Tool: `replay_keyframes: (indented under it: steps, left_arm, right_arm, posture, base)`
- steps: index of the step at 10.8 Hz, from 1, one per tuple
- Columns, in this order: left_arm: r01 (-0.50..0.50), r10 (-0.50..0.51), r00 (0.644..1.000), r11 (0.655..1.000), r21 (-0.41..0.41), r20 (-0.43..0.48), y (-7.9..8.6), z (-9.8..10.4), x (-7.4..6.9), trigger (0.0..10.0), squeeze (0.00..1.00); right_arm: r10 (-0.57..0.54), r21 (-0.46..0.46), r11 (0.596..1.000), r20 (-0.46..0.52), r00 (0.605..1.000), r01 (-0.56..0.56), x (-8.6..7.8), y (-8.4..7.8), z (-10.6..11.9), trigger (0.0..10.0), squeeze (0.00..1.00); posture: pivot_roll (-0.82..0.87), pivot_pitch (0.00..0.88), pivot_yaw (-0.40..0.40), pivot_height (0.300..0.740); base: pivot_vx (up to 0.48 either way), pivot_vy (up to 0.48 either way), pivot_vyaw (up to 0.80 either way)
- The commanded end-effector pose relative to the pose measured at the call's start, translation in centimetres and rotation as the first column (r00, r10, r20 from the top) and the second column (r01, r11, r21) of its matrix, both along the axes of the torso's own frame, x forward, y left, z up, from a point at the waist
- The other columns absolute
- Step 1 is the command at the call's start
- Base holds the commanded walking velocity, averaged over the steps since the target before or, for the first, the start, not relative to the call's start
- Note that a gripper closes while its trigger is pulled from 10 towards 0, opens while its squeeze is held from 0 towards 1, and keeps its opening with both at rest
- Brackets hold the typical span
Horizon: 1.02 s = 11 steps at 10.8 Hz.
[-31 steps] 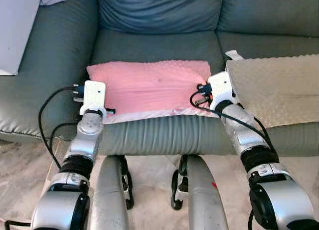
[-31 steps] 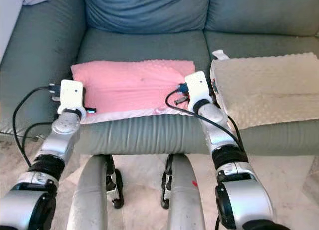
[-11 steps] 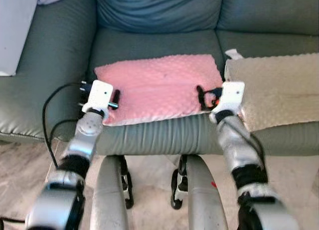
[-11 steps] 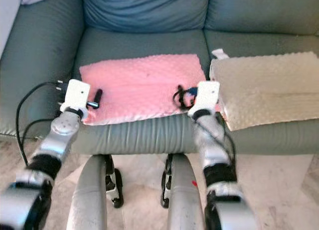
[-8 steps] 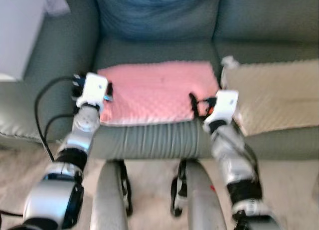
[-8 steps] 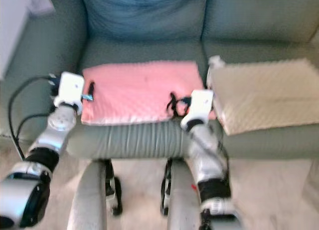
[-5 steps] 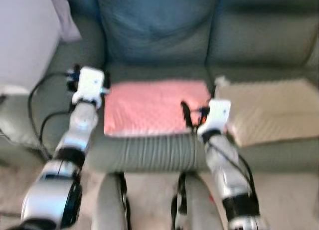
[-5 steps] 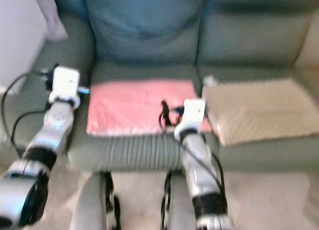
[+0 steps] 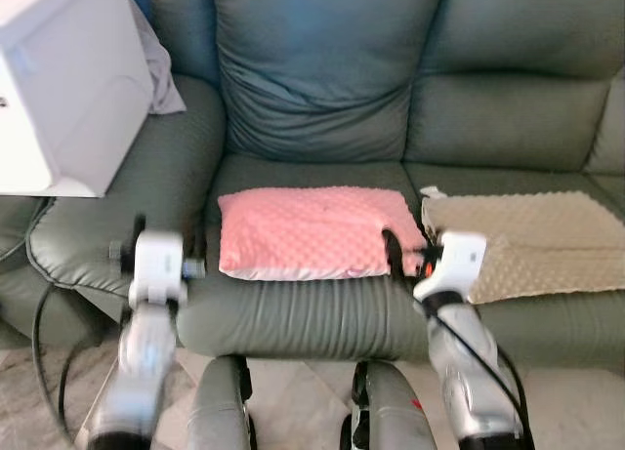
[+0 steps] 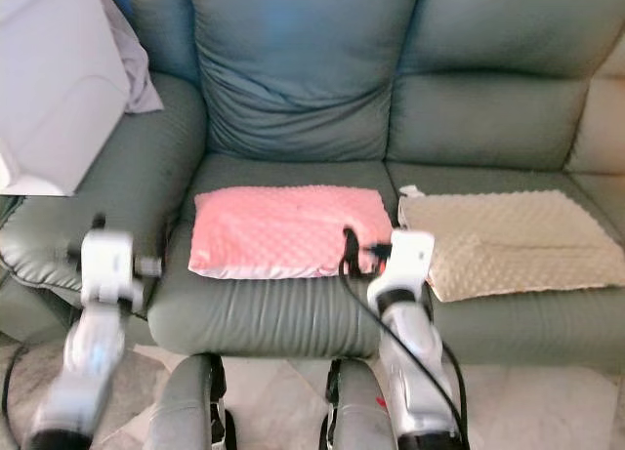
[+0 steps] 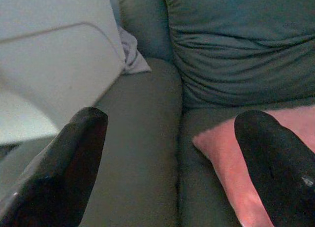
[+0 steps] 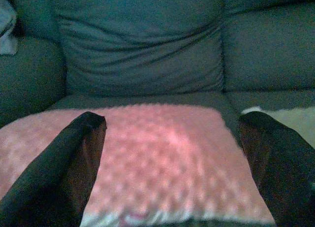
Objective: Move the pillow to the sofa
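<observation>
The pink dimpled pillow (image 9: 312, 232) lies flat on the left seat of the grey-green sofa (image 9: 293, 313), with nothing holding it. My left gripper (image 11: 172, 163) is open, off the pillow's left corner and over the gap by the armrest. My right gripper (image 12: 172, 168) is open too, just short of the pillow's front right edge (image 9: 395, 250), its two black fingers (image 12: 74, 163) spread wide on either side of the pillow's face. Neither gripper touches the pillow.
A beige dimpled pillow (image 9: 527, 240) lies on the right seat, close beside the pink one. A white box (image 9: 68, 89) and a pale cloth (image 9: 161, 79) sit on the left armrest. A blue-grey back cushion (image 9: 322, 69) stands behind the pillow.
Both arms have drawn back from the pillow's sides and risen higher. The camera has pulled back and tilted up, showing more of the backrest. The pillow stays flat on the seat.
</observation>
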State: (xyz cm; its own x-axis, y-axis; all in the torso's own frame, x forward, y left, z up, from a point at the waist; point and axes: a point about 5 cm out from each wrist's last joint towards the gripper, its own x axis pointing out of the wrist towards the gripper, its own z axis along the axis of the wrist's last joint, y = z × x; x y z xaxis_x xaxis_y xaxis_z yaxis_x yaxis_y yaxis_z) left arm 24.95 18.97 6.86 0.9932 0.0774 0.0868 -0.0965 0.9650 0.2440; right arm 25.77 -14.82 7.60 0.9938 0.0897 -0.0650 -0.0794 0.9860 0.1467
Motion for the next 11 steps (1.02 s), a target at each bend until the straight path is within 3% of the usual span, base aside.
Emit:
replay_keyframes:
  steps: [1, 2, 3, 4, 6, 8, 11]
  left_arm:
    - [0.022, -0.022, 1.000, 1.000, -0.016, -0.010, -0.9, 0.4, 0.1, 10.0, 1.00]
    - [0.054, -0.055, 0.998, 0.998, -0.014, -0.027, -1.4, 0.5, 0.3, 10.0, 0.96]
    - [0.042, -0.041, 0.999, 0.999, 0.030, -0.030, -0.9, 0.3, 0.5, 10.0, 0.00]
    - [0.007, -0.006, 0.999, 1.000, 0.017, -0.054, -0.3, -0.1, 0.6, 10.0, 0.00]
    - [0.008, -0.008, 0.998, 1.000, 0.012, -0.066, -1.2, -0.1, 0.9, 10.0, 0.00]
    - [0.009, -0.006, 0.995, 1.000, 0.029, -0.100, -1.4, -0.9, 0.9, 10.0, 0.00]
    - [-0.004, 0.008, 0.996, 0.999, 0.041, -0.091, -2.1, 0.0, 2.8, 10.0, 0.00]
  right_arm:
    - [0.041, 0.026, 0.999, 0.014, 0.999, -0.041, -0.1, 0.5, 0.6, 10.0, 1.00]
    - [0.068, 0.013, 0.998, 0.059, 0.996, -0.069, 0.1, 0.9, 1.3, 10.0, 0.00]
    - [0.023, 0.030, 0.999, 0.112, 0.993, -0.026, 0.7, 0.4, 2.6, 10.0, 0.00]
    - [0.008, 0.020, 1.000, 0.110, 0.994, -0.010, 0.9, 0.1, 2.8, 10.0, 0.00]
    - [0.037, 0.031, 0.999, 0.085, 0.996, -0.040, 1.1, -0.1, 2.5, 10.0, 0.00]
    - [0.091, 0.036, 0.995, 0.093, 0.992, -0.095, 1.3, 1.2, 2.6, 10.0, 0.00]
    - [0.097, 0.041, 0.994, 0.091, 0.991, -0.101, 1.9, 1.3, 2.6, 10.0, 0.00]
  posture:
    - [-0.05, 0.000, -0.032, 0.625]
    - [-0.05, 0.000, -0.033, 0.625]
    - [-0.06, 0.000, -0.042, 0.634]
    - [-0.07, 0.000, -0.047, 0.649]
    - [-0.06, 0.000, -0.056, 0.694]
    - [-0.06, 0.000, -0.050, 0.724]
    - [-0.07, 0.000, -0.039, 0.740]
  base:
    - [0.000, 0.000, 0.00]
    - [0.000, 0.000, 0.00]
    - [0.000, 0.000, 0.00]
    - [0.000, 0.000, 0.00]
    - [0.000, 0.000, 0.00]
    - [0.000, 0.000, 0.00]
    - [0.000, 0.000, 0.00]
